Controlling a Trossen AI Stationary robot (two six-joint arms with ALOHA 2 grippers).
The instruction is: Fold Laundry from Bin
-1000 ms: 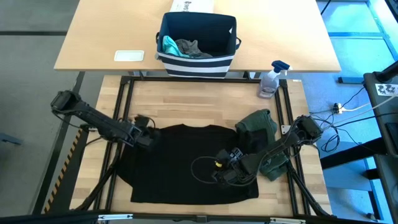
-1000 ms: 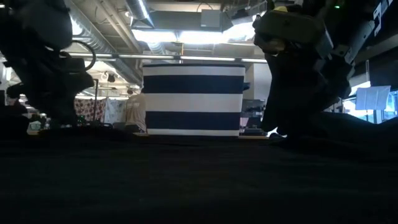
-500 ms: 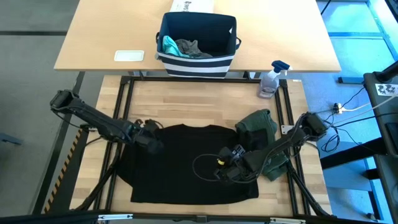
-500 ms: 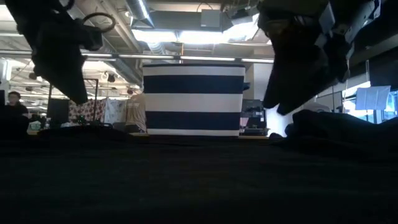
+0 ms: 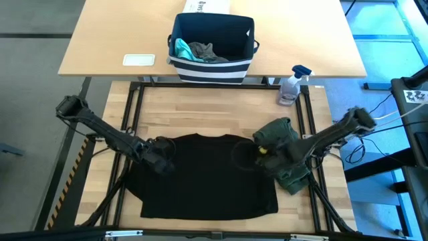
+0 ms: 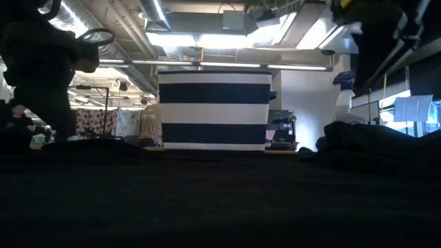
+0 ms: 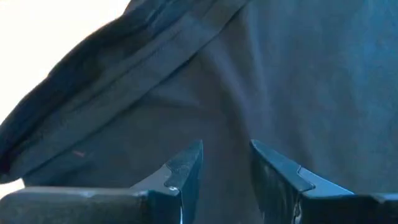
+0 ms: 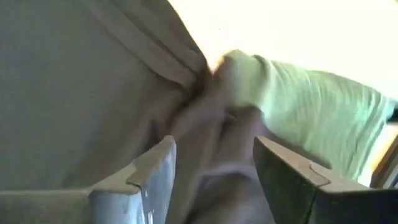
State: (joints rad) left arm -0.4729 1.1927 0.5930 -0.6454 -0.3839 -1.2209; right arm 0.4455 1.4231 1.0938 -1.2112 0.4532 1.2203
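High view: black T-shirt (image 5: pixel 204 177) spread flat at lower centre, bin (image 5: pixel 212 43) at top centre.
Left gripper (image 5: pixel 166 163) hovers over the shirt's left shoulder, fingers parted, empty; right gripper (image 5: pixel 259 150) at right-centre, parted, beside the olive-green piece (image 5: pixel 284 137).

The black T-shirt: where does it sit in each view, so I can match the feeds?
High view: black T-shirt spread flat at centre bottom, between both arms.
Low view: the dark foreground band.
Left wrist view: dark cloth filling the picture beyond the fingers.
Right wrist view: the large grey-looking cloth area beside the olive-green piece.
Shared landmark: the striped bin, in the high and low views only.
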